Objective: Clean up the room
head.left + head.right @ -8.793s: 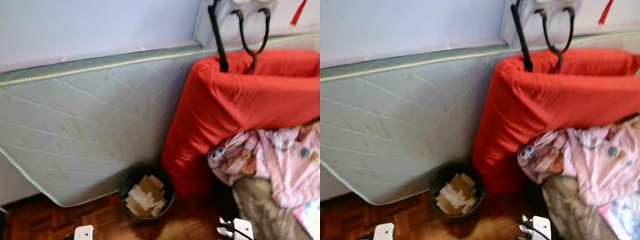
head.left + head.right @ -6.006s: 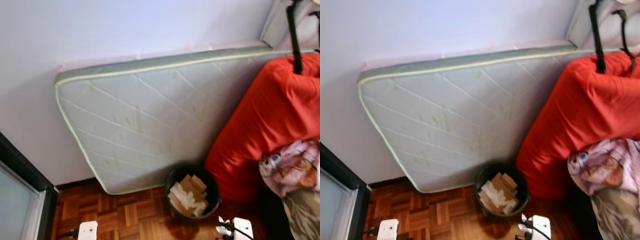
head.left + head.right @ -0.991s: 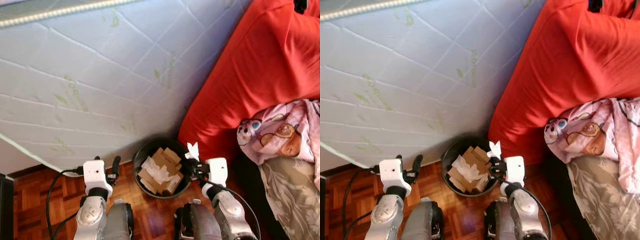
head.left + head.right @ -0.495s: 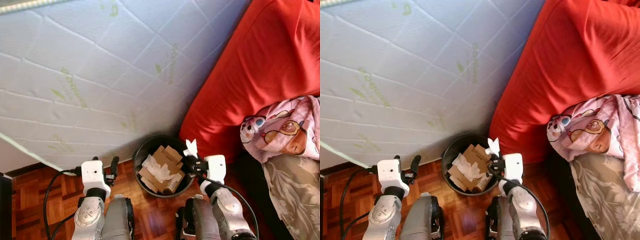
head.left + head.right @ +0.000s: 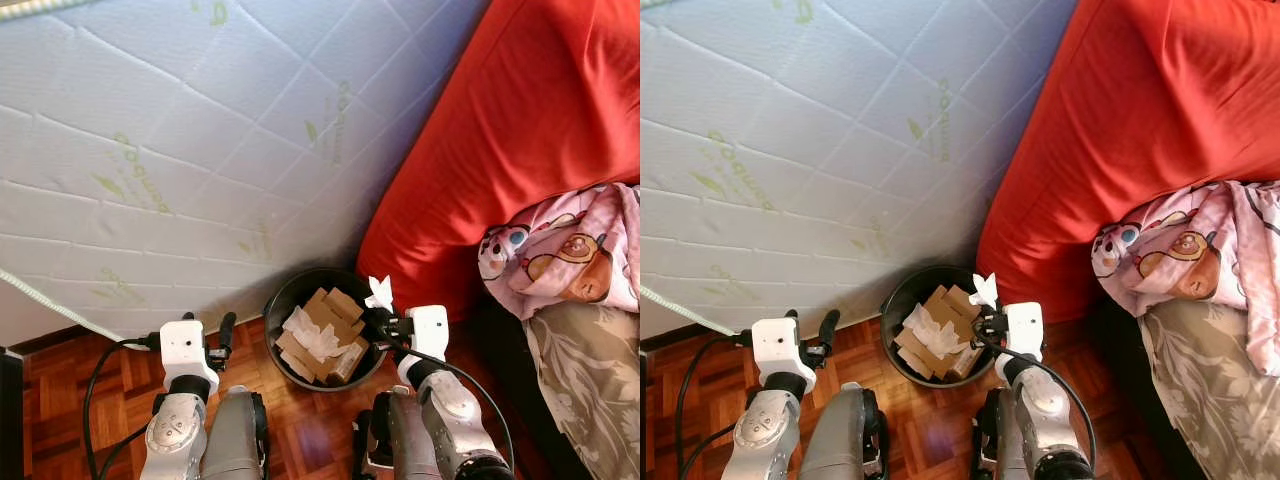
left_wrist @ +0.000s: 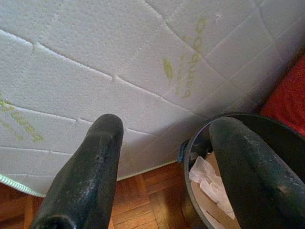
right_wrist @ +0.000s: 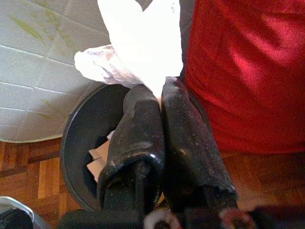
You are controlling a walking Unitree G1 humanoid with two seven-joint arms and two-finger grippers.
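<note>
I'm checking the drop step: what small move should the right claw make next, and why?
Probably open. The right claw pinches the crumpled white tissue at the rim of the round black wastebasket, above the cardboard scraps, so it should fall inside.

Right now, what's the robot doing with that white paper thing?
The robot is tidying up. Its right end effector is shut on a crumpled white tissue and holds it at the rim of the black bin, which already has cardboard scraps and paper in it. The left end effector is open beside the bin, holding nothing. The bin stands on the wooden floor against a leaning mattress.
</note>
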